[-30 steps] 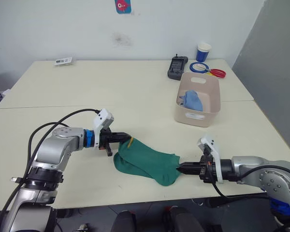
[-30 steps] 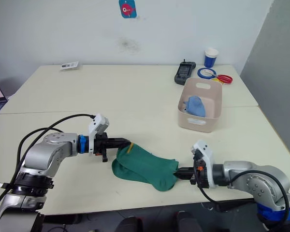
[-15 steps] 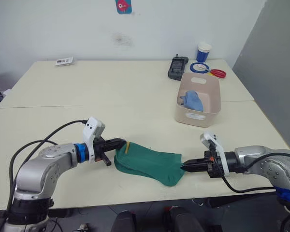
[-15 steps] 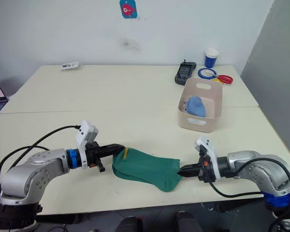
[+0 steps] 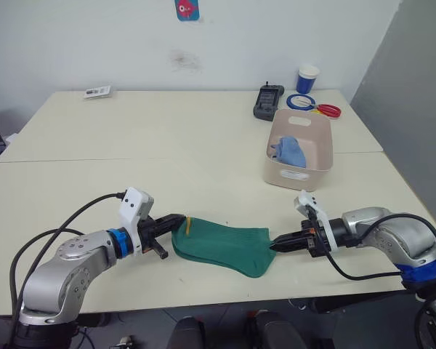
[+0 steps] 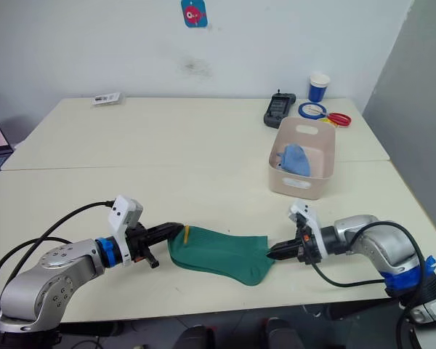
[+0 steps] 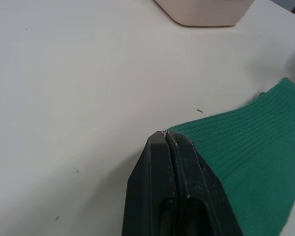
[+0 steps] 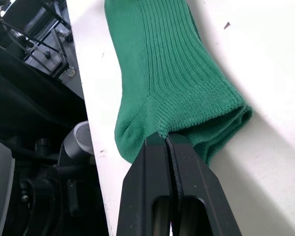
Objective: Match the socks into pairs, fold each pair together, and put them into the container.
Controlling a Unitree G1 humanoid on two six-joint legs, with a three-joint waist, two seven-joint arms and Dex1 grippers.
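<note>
Green ribbed fabric, the dark green pair [image 5: 224, 247], lies stretched flat across the lower centre of the frame on the cream table [image 5: 131, 138], near its front edge. A small yellow mark [image 5: 188, 225] shows at the end of the fabric toward the lower left.

Left gripper [image 5: 176, 219]: positioned at lower left of centre, fingers pressed together on the yellow-marked end of the fabric. In the left wrist view the black fingers [image 7: 174, 191] are closed with no gap, and the ribbed green cloth [image 7: 250, 147] runs from their tips.

Right gripper [image 5: 277, 245]: positioned at lower right of centre, fingers pinched on the opposite end of the fabric. In the right wrist view the closed black fingers [image 8: 164, 191] meet the rounded end of the green cloth [image 8: 162, 78], which lies along the table edge.

Container [image 5: 311, 142]: pale pink-beige bin at the right of centre, well apart from the green pair and beyond it. A light blue pair [image 5: 289, 151] lies inside.

Other items, upper right of the frame, behind the container:
- black device [image 5: 267, 99]
- blue-and-white cup [image 5: 306, 78]
- roll of blue tape [image 5: 299, 102]
- red-handled scissors [image 5: 327, 110]

A small label [image 5: 96, 91] lies at the upper left of the table.
</note>
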